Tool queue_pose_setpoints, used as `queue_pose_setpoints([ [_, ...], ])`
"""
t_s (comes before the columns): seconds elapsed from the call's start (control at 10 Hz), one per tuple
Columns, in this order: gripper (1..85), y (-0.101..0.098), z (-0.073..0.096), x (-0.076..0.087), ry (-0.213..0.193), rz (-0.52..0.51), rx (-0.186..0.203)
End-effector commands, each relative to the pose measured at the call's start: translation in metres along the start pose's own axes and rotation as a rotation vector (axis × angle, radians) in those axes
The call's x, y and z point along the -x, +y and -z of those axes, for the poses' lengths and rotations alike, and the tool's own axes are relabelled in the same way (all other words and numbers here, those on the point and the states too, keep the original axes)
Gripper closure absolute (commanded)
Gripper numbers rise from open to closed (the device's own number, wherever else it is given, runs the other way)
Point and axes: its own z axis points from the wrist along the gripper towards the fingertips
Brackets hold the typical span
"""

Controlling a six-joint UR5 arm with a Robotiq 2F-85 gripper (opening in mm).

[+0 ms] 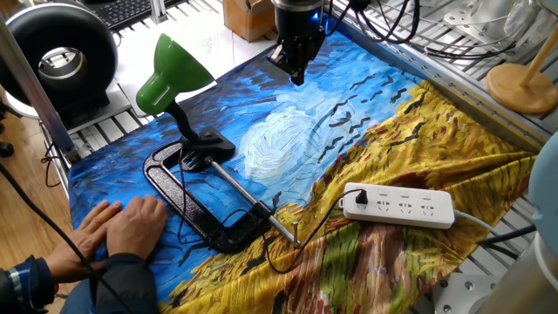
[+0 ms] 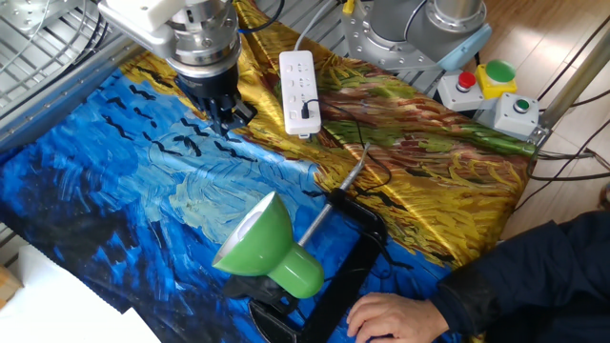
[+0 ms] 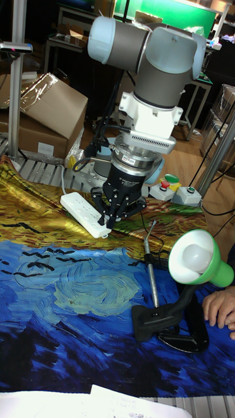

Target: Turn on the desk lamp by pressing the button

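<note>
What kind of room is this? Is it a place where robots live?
Probably a robotics lab or workshop. A big robot arm hangs over a table draped with a painted cloth, emergency stop buttons sit by its base, and cardboard boxes and cables lie around.

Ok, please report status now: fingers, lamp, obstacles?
Gripper above cloth, holding nothing, away from the desk lamp. Lamp unlit. C-clamp and a person's hand beside lamp base.

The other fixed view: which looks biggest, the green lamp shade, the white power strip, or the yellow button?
1. Green lamp shade, though it sits nearest the camera.
2. White power strip.
3. Yellow button.
</note>
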Motion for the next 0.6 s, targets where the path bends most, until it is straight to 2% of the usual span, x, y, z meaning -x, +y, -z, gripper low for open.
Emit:
queue_pose_setpoints([
  [0.0,84.7,0.002,0.002,0.0,0.001,-0.003,0.018],
  [0.2,84.7,-0.006,0.006,-0.001,0.017,0.016,0.01],
  [0.4,84.7,-0.015,0.01,-0.002,0.035,0.046,0.018],
  [0.5,84.7,-0.026,0.011,0.001,0.038,0.097,0.008],
])
